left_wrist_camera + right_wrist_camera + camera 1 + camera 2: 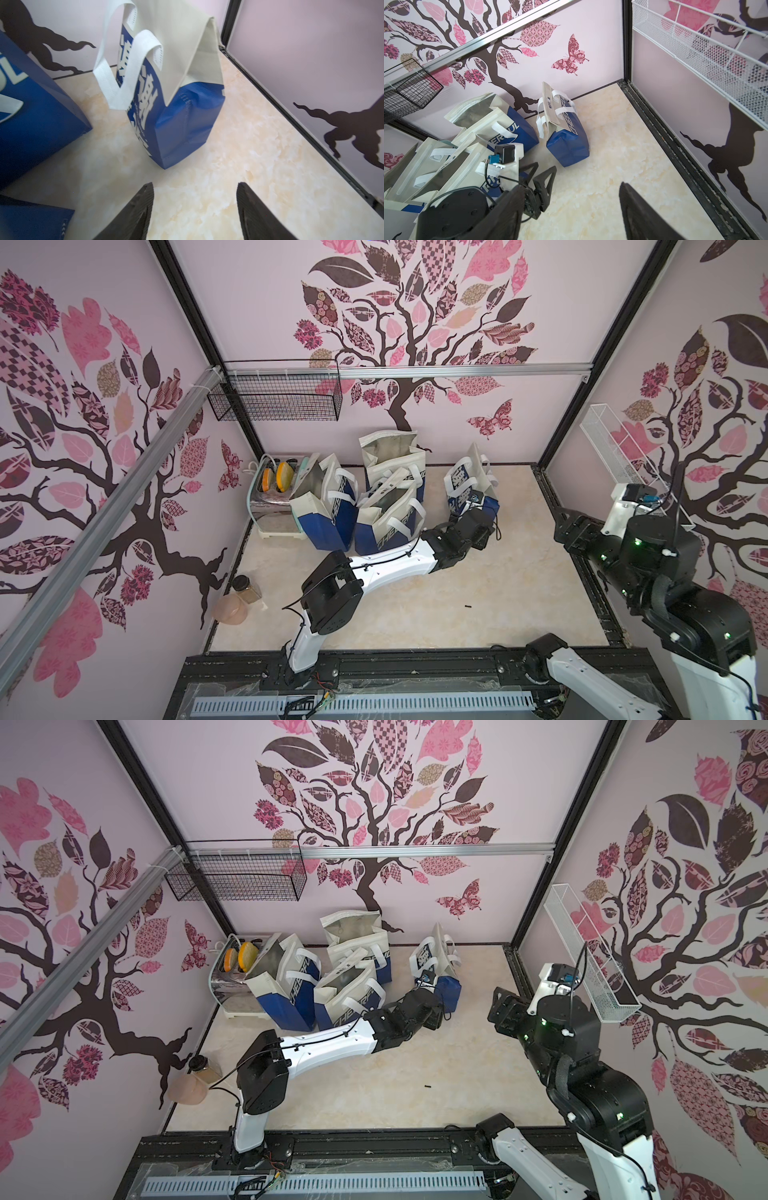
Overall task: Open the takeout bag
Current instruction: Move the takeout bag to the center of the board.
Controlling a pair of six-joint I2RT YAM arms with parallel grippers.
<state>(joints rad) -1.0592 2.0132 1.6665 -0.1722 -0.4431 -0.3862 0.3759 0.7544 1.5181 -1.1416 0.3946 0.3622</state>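
Left wrist view: takeout bag (182,116) upright on the table (239,166), top pressed flat and shut, white handles hanging down one side. Left gripper (195,185) just short of its blue base, jaws spread, nothing between them. Right wrist view: right gripper (571,187) well apart from the bag, jaws wide, empty. In both top views, same bag near the back wall, right of three open bags (374,506)

Both arms pair white link shells with black joint housings. Thin black cables (382,561) run along the left arm (403,566) behind the left gripper (194,184), whose fingers (135,216) are black, ribbed and triangular. Behind the right gripper (571,185), the right arm (660,560) shows small green lights (635,544).
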